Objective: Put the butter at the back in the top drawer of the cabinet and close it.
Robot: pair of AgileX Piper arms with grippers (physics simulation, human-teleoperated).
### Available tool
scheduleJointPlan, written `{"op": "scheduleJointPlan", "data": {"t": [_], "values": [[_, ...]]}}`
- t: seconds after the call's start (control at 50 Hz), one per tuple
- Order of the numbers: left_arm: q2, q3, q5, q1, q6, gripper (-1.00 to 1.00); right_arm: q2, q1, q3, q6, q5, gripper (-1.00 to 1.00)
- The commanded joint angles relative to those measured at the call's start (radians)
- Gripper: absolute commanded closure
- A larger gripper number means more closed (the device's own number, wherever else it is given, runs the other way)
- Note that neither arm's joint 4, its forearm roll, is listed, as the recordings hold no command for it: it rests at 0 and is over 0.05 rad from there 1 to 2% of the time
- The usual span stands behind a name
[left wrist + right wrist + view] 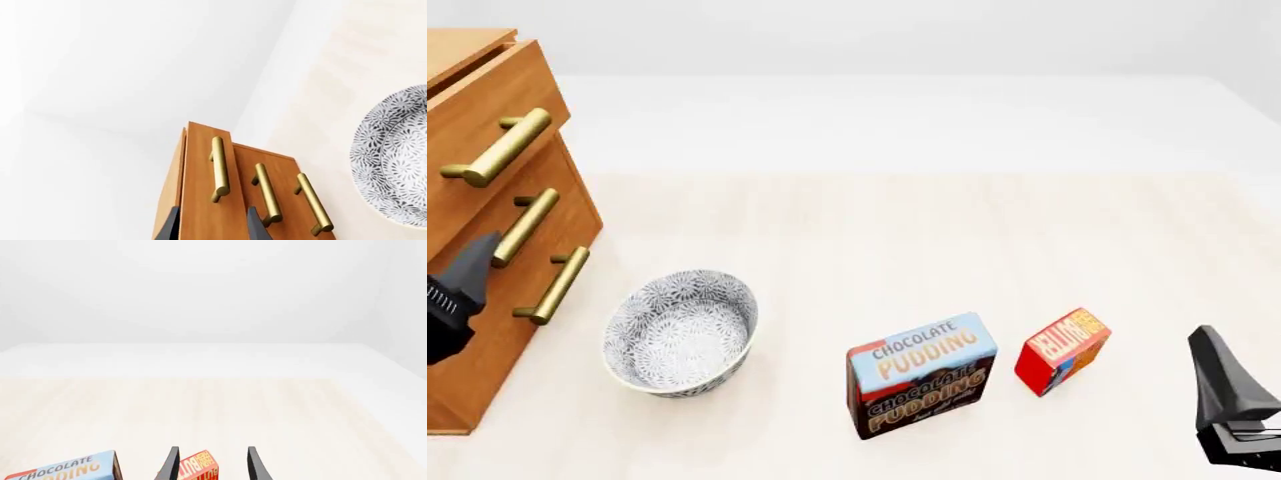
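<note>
- I note the surface point(961, 230) first: pale wood grain, carrying every item, with plain white surroundings beyond its far edge.
- The cabinet point(481, 330) stands at the far left of the front view, brown wood, three stacked drawers each with a brass bar handle.
- The top drawer point(474, 120) sits proud of the two fronts beneath it, so I record it as pulled partly open; its interior is not visible to me from any camera.
- A patterned bowl point(681, 330), grey-and-white floral, rests upright just right of the cabinet, apart from it.
- The pudding box point(921, 375), brown and light blue, stands upright near the front centre, between bowl and butter.
- The butter point(1062, 350), a small red box with orange-yellow lettering, stands on the surface just right of the pudding box, not touching it, and well apart from the cabinet.
- My left hand point(212, 222) is beside the cabinet front at the lower drawers; the wrist camera shows its two dark fingers spread wide with only cabinet wood between them, gripping nothing.
- My right hand point(212, 462) sits low at the front right, near the butter; in its wrist camera the fingers stand wide apart with the butter visible between them further ahead, not gripped as far as I can see.
</note>
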Motion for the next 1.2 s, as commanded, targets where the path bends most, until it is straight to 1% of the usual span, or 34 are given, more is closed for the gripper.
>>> {"op": "scheduleJointPlan", "data": {"t": [0.02,0.16,0.2,0.24,0.54,0.64,0.8,0.9,1.06,1.14,1.2], "values": [[0.037,-0.004,-0.03,0.005,0.019,-1.0,0.0,0.0,0.0,0.0,0.0,-1.0],[0.055,-0.016,-0.037,0.011,0.024,-1.0,0.0,0.0,0.0,0.0,0.0,-1.0],[0.061,-0.024,-0.023,0.007,0.012,-1.0,0.0,0.0,0.0,0.0,0.0,-1.0],[0.063,-0.011,-0.041,0.01,0.021,-1.0,0.0,0.0,0.0,0.0,0.0,-1.0],[0.106,-0.007,-0.074,0.022,0.022,-1.0,0.0,0.0,0.0,0.0,0.0,-1.0],[0.117,0.019,-0.109,0.041,0.041,-1.0,0.0,0.0,0.0,0.0,0.0,-1.0],[0.133,0.0,-0.111,0.028,0.03,-1.0,0.0,0.0,0.0,0.0,0.0,-1.0],[0.156,0.008,-0.139,0.026,0.032,-1.0,0.0,0.0,0.0,0.0,0.0,-1.0],[0.158,0.007,-0.144,0.037,0.038,-1.0,0.0,0.0,0.0,0.0,0.0,-1.0],[0.154,-0.012,-0.118,0.063,0.036,-1.0,0.0,0.0,0.0,0.0,0.0,-1.0],[0.161,-0.009,-0.128,0.063,0.043,-1.0,0.0,0.0,0.0,0.0,0.0,-1.0]]}}
